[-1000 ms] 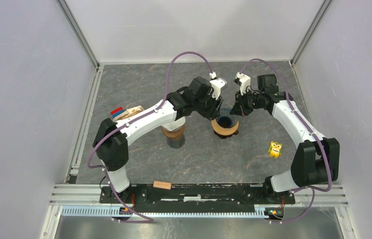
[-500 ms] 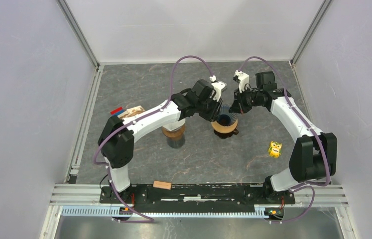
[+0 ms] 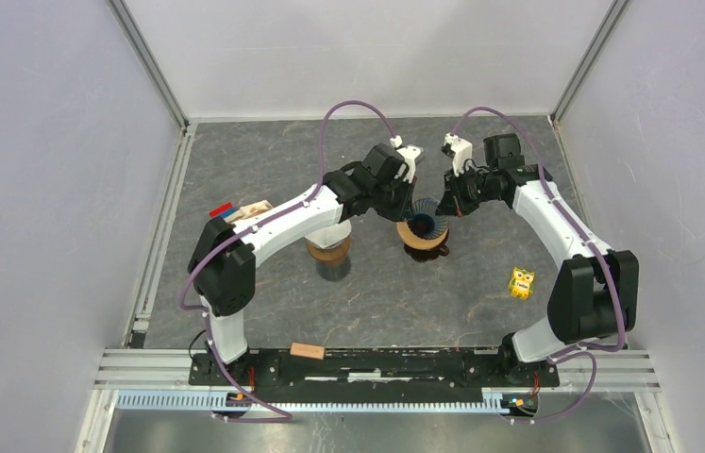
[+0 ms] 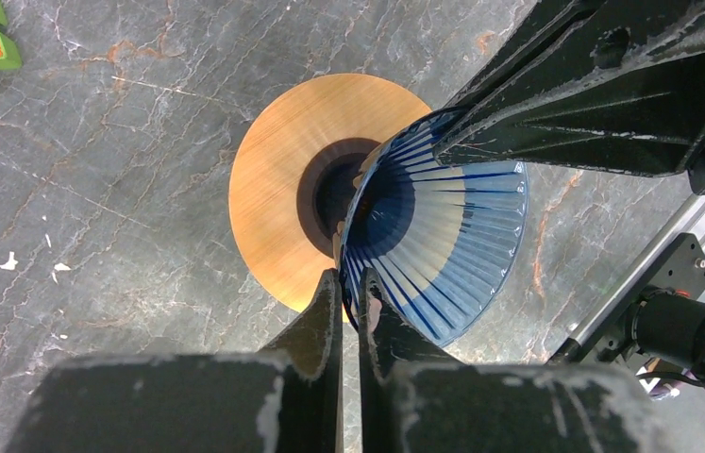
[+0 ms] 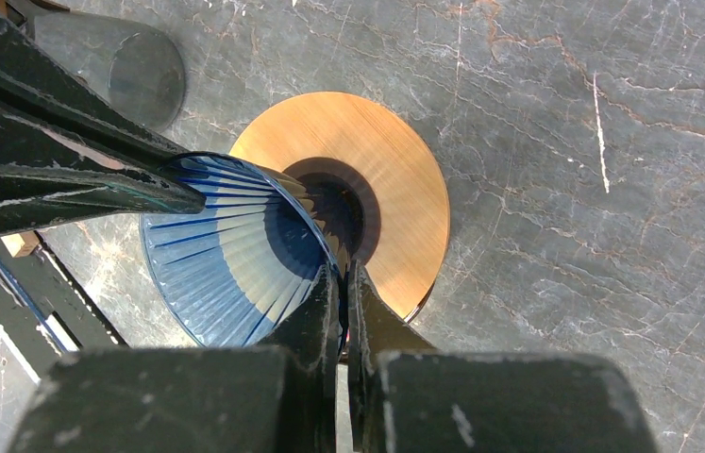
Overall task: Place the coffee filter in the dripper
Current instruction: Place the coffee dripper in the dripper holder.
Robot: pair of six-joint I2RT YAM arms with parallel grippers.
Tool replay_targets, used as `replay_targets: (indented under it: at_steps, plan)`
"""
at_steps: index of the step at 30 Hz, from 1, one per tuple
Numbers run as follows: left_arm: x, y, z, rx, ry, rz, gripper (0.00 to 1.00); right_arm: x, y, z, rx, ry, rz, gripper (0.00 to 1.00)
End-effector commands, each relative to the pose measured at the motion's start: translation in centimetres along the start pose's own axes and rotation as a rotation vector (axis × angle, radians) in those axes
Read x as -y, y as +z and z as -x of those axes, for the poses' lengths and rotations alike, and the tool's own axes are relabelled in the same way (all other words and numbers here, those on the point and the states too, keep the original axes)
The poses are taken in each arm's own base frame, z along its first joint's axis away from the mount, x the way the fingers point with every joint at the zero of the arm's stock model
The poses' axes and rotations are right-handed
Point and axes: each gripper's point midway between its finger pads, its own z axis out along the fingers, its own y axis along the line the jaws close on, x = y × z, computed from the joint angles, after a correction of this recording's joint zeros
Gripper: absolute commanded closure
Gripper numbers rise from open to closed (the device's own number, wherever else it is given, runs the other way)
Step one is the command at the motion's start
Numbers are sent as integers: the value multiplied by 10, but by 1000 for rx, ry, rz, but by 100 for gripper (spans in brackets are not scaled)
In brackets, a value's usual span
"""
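Note:
A blue ribbed cone [image 3: 428, 224] hangs tilted over a round wooden ring with a dark centre hole [image 3: 424, 243] at mid-table. My left gripper [image 3: 411, 204] is shut on the cone's rim [image 4: 443, 245] from the left. My right gripper [image 3: 447, 203] is shut on the opposite rim [image 5: 226, 274]. In the left wrist view my gripper [image 4: 350, 293] pinches the cone's edge just over the ring [image 4: 277, 189]. In the right wrist view my gripper [image 5: 341, 283] does the same beside the ring [image 5: 395, 198]. A tan paper-like wedge [image 3: 254, 209] lies far left.
A glass vessel with a wooden collar [image 3: 329, 253] stands under the left forearm, also in the right wrist view [image 5: 145, 80]. A yellow-green toy [image 3: 520, 282] lies at the right. A wooden block [image 3: 308, 351] sits on the front rail. A red-blue strip [image 3: 222, 210] lies far left.
Both grippers have drawn slightly toward the back with the cone between them. The cone sits about as high and as tilted over the wooden ring as a second ago.

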Motion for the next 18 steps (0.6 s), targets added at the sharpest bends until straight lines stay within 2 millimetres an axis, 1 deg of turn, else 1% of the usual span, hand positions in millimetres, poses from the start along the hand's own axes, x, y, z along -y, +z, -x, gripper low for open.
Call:
replay_targets:
  at_steps: [1,11,18]
  plan:
    - [27,-3,-6,-53,-4,-96,98,9,-7,10,14,-77,-56,100]
    - [41,-7,-13,-99,-100,-146,98,1,-12,17,45,-105,-29,100]
    - [47,-9,-11,-105,-135,-171,98,-4,-13,20,54,-115,-10,100]
